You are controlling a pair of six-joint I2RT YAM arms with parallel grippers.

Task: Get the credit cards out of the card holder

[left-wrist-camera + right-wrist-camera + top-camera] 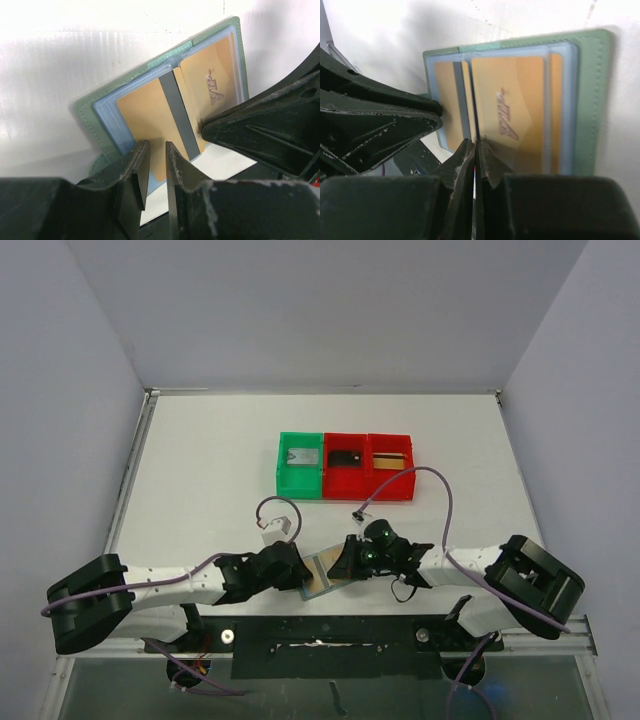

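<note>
From above, you have both arms meeting over the opened card holder (322,577) at the table's near edge. Three bins (345,466) behind seem to hold items, though they are too small to identify.

Left wrist: the left gripper's fingers are slightly apart over the striped card, two credit cards (150,117) pocketed.

Right wrist: the right gripper (475,150) is pressed together on the VIP card's edge; nothing extracted yet.

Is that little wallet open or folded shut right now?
Open. The wallet lies spread, both inner panels facing up, with tan cards still tucked under its clear pockets.
</note>
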